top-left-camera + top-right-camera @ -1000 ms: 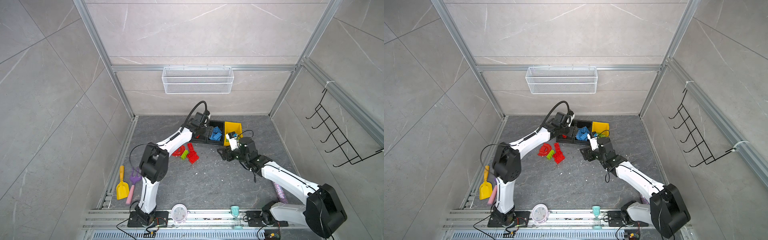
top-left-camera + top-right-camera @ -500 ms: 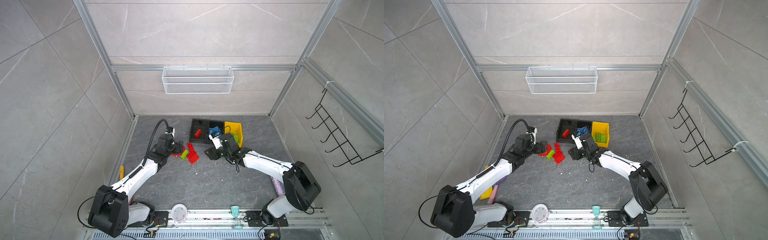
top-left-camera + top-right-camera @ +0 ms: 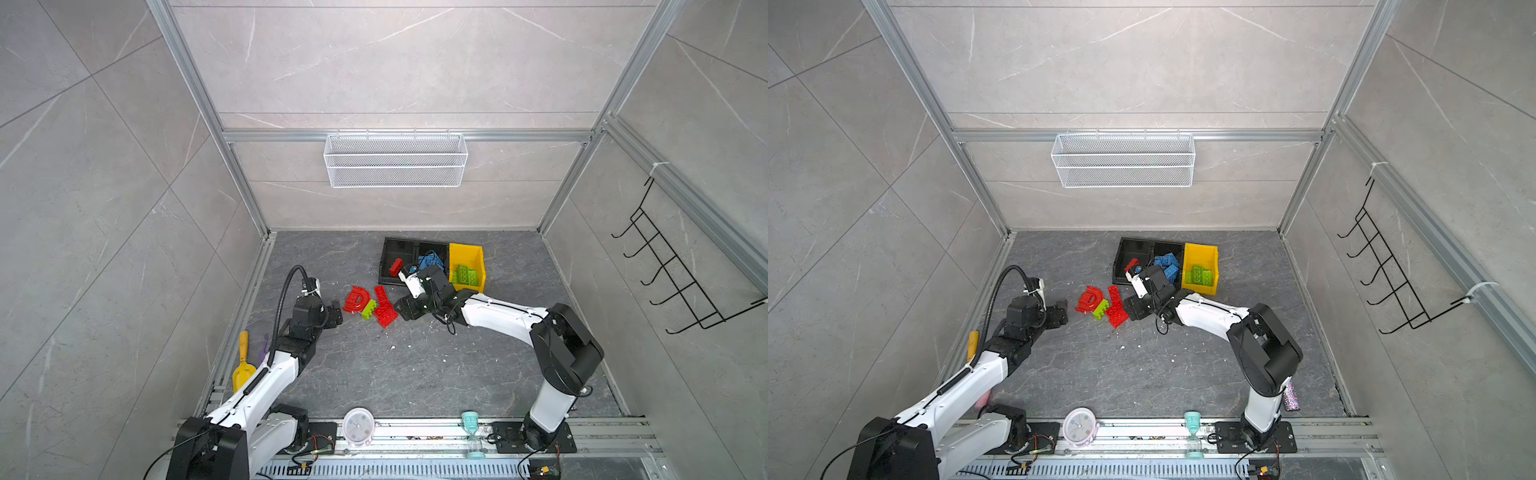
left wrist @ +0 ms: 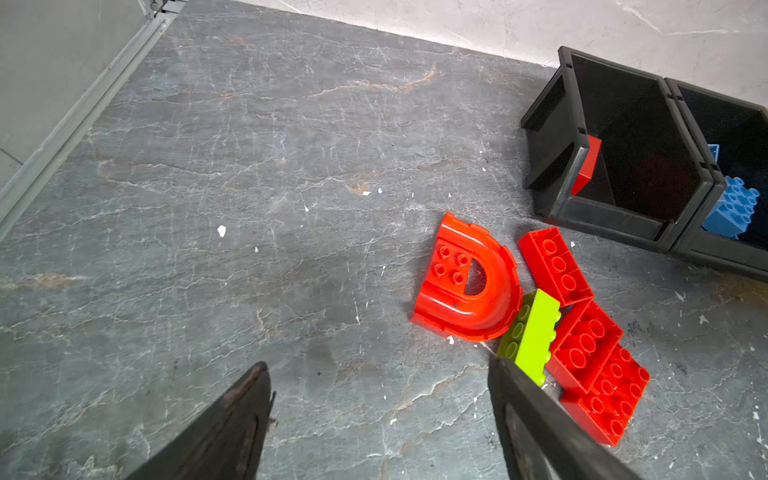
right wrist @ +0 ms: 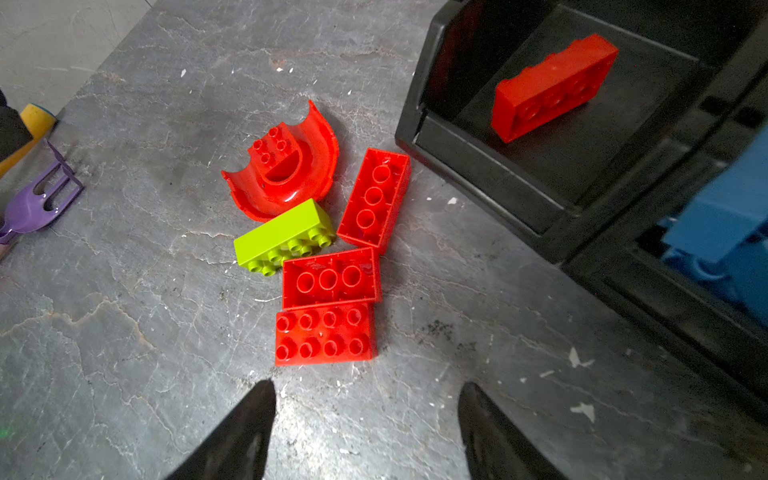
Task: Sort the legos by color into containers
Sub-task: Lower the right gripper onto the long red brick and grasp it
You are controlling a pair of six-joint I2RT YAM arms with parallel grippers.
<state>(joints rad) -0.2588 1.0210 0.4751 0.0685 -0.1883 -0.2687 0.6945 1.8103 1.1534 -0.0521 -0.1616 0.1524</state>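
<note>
Loose legos lie in a cluster on the grey floor: a red arch point(image 3: 357, 300), a lime green brick point(image 3: 368, 309) and three red bricks point(image 3: 384, 311). My left gripper point(image 3: 336, 312) hangs open just left of the cluster, one finger point(image 4: 540, 415) close to the green brick point(image 4: 530, 332). My right gripper point(image 3: 405, 309) stands open and empty on the cluster's right, near the studded red brick point(image 5: 326, 334). One black container point(image 3: 384, 257) holds a red brick point(image 3: 395, 267). The other black container point(image 3: 432, 246) holds blue bricks point(image 3: 430, 262). The yellow container point(image 3: 465, 248) holds green bricks point(image 3: 464, 275).
A yellow toy shovel point(image 3: 243, 365) and a purple toy fork point(image 5: 37, 203) lie by the left rail. A white clock point(image 3: 358, 424) and a teal hourglass point(image 3: 471, 432) stand on the front rail. A white wire basket point(image 3: 395, 160) hangs on the back wall, a black hook rack point(image 3: 681, 282) on the right.
My left gripper has come away from the black container, where a red brick now lies, back to the left of the cluster, jaws wider. My right gripper has moved left to the cluster.
</note>
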